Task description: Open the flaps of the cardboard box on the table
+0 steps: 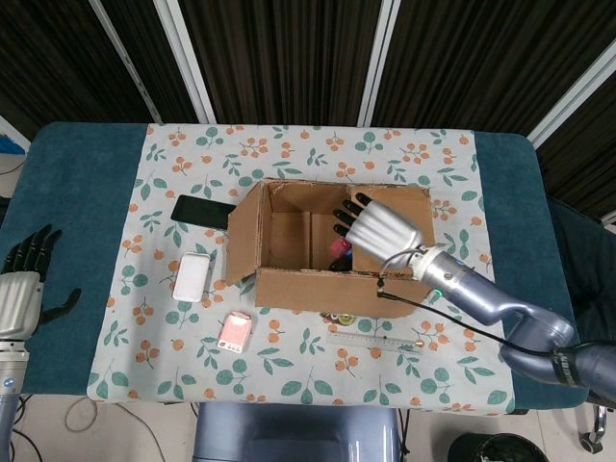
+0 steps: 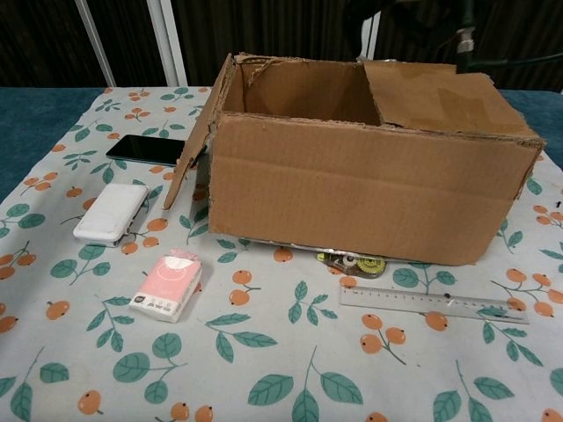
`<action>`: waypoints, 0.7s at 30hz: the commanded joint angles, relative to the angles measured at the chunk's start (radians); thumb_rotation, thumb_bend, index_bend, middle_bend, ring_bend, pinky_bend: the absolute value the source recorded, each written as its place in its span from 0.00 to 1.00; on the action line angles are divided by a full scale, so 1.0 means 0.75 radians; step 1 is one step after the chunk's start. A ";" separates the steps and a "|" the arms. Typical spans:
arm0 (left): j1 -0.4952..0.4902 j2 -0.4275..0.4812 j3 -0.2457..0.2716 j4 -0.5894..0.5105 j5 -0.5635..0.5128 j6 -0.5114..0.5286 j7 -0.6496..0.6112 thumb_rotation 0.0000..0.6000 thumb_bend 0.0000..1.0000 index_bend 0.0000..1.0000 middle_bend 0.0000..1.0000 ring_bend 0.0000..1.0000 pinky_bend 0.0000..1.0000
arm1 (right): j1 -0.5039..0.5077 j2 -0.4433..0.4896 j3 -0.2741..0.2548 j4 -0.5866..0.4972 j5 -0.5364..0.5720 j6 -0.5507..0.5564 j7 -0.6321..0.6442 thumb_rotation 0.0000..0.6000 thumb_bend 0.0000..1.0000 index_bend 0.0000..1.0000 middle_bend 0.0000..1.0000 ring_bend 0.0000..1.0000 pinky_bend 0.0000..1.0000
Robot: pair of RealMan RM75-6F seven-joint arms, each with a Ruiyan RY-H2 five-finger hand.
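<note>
The brown cardboard box [image 1: 332, 245] sits mid-counter, its right flap [image 2: 440, 97] folded over the top. Left of it lie a black phone [image 1: 203, 211], white case [image 1: 192, 278] and pink tissue pack [image 1: 236, 331]; a clear ruler [image 2: 434, 305] lies near. The right hand [image 1: 380, 227] hovers above the flap, fingers partly curled, empty; the left hand [image 1: 21, 289] waits at the counter's left edge, fingers apart.

Black flat phone [image 2: 148, 149] lying on the orange-and-leaf patterned white cloth [image 2: 281, 369], white rounded rectangular case [image 2: 111, 212] nearer, pink tissue packet [image 2: 167, 286] nearer still, clear plastic ruler [image 2: 434, 305] at right, teal bench [image 1: 72, 183] beneath.
</note>
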 commanded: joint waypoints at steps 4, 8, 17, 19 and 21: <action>0.008 0.006 -0.018 -0.002 -0.001 -0.028 -0.024 1.00 0.28 0.00 0.00 0.00 0.09 | 0.096 -0.115 -0.037 0.099 0.003 -0.073 -0.011 1.00 1.00 0.34 0.24 0.21 0.28; 0.011 0.008 -0.027 -0.005 0.008 -0.043 -0.028 1.00 0.28 0.00 0.00 0.00 0.09 | 0.109 -0.144 -0.073 0.157 -0.010 -0.066 -0.061 1.00 1.00 0.34 0.24 0.21 0.27; 0.019 0.012 -0.044 -0.021 0.018 -0.067 -0.042 1.00 0.28 0.00 0.00 0.00 0.09 | 0.083 -0.134 -0.136 0.180 -0.002 -0.029 -0.163 1.00 1.00 0.34 0.24 0.21 0.27; 0.022 0.013 -0.046 -0.025 0.020 -0.070 -0.043 1.00 0.28 0.00 0.00 0.00 0.09 | 0.081 -0.131 -0.145 0.181 0.004 -0.030 -0.190 1.00 1.00 0.34 0.24 0.21 0.27; 0.024 0.015 -0.051 -0.029 0.015 -0.077 -0.049 1.00 0.28 0.00 0.00 0.00 0.09 | 0.082 -0.125 -0.156 0.179 0.005 -0.034 -0.227 1.00 1.00 0.34 0.24 0.21 0.27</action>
